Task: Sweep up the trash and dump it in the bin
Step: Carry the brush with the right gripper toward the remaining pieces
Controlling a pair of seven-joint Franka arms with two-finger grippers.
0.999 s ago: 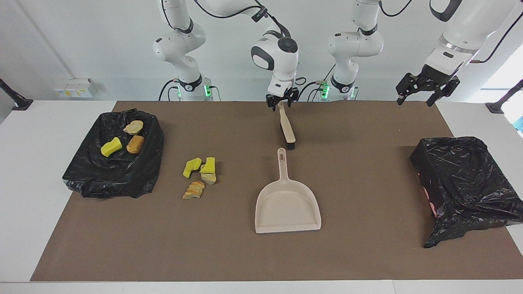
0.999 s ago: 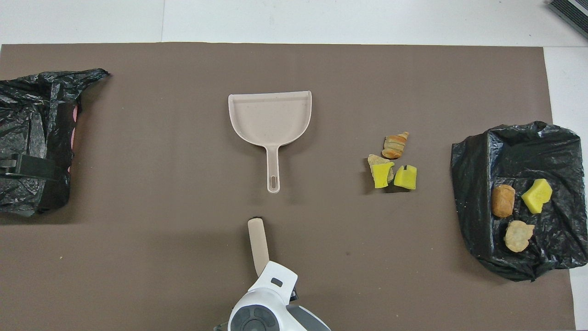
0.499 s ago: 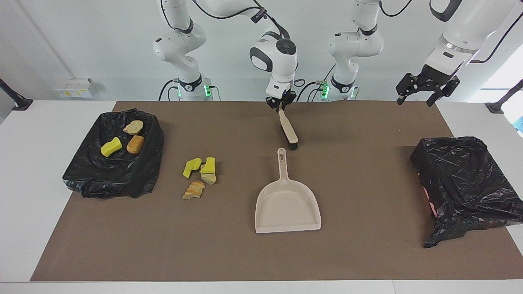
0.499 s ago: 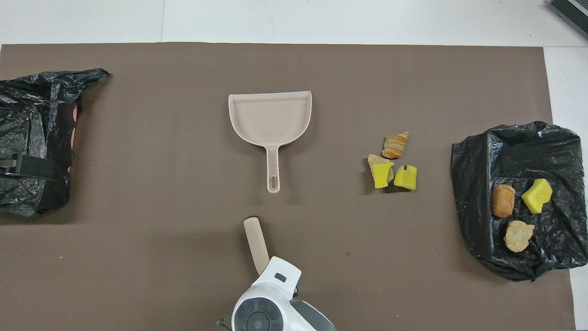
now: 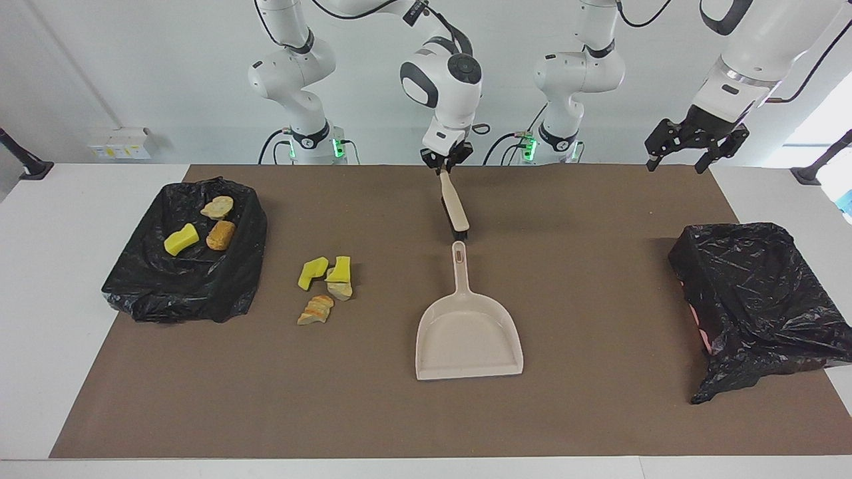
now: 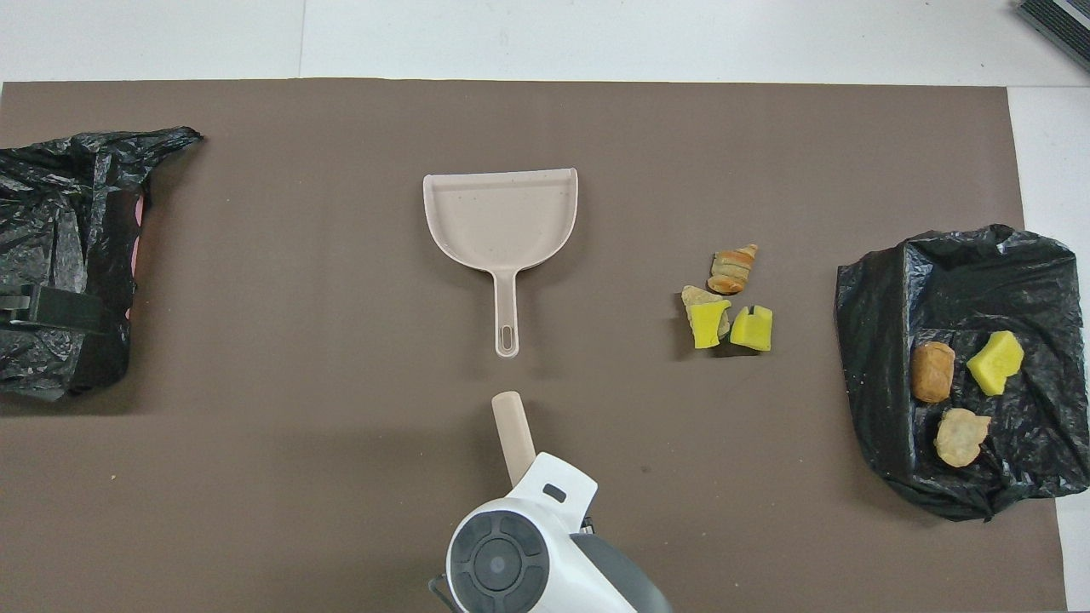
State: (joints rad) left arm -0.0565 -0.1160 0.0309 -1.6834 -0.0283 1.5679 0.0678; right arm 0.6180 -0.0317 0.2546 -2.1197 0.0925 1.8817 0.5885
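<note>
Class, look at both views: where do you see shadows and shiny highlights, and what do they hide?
Facing view: soft shadows fall beside the dustpan and under the brush held by the right gripper; the black bag at the left arm's end glints. Overhead view: the scraps on the mat cast short dark shadows; the right arm's head hides the brush handle's end.

We see open mat between the dustpan (image 5: 469,336) and the trash (image 5: 324,287); the bins (image 5: 183,266) at each end of the table wall off both ends.
</note>
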